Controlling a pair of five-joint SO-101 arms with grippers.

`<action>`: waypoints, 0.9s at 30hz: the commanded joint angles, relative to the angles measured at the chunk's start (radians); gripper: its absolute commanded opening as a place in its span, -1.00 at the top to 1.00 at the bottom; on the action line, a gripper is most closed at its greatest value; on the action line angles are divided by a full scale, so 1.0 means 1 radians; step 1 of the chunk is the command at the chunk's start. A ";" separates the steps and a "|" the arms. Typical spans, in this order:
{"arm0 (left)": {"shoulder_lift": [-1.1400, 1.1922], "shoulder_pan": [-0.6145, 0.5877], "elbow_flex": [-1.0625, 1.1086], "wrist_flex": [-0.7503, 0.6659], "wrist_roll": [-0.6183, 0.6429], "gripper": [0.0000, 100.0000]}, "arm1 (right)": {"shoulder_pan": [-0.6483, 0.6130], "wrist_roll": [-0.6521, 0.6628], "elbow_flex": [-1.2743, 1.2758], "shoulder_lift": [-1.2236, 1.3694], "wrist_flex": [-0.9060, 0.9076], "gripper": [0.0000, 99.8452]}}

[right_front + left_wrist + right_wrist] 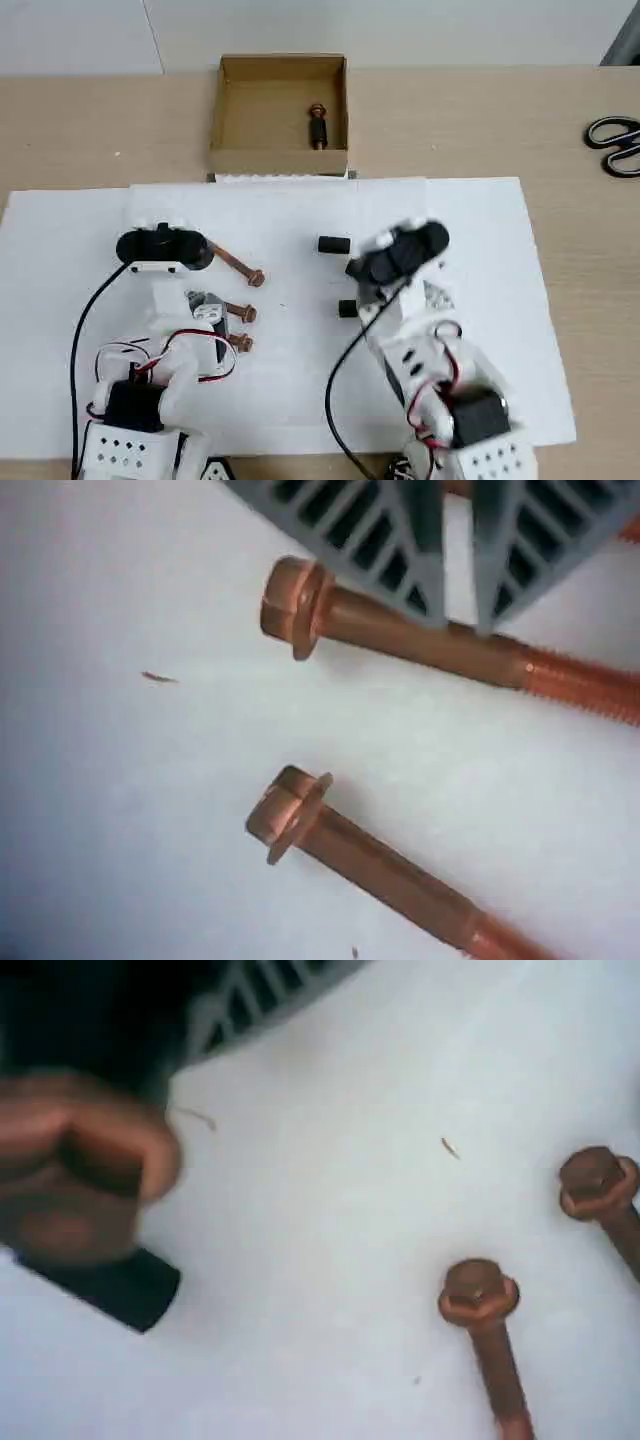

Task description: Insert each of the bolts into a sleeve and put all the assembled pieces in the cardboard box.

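Three copper bolts (240,265) (241,313) (240,343) lie on the white paper. My left gripper (458,620) hangs just over the shaft of one bolt (400,640), fingers together and nothing between them; a second bolt (350,850) lies beside it. My right gripper (358,302) is low over the paper, shut on a black sleeve (110,1290) with a blurred bolt head (80,1160) at its end. A loose black sleeve (334,244) lies just behind it. The cardboard box (225,110) holds one assembled piece (318,125).
The white paper (480,230) covers the middle of the wooden table. Scissors (615,145) lie at the far right edge. Two bolts (480,1305) (598,1185) show in the right wrist view. Cables trail from both arm bases at the front.
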 commanded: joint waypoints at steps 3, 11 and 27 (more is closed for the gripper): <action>-0.003 -0.009 0.074 -0.115 -0.026 0.99 | 0.012 0.011 -0.324 0.372 -0.096 1.00; -0.009 -0.009 0.216 -0.287 -0.123 0.99 | 0.012 0.011 -0.806 0.895 -0.113 1.00; -0.009 -0.009 0.229 -0.311 -0.121 0.99 | 0.074 0.011 -1.788 1.801 -0.127 1.00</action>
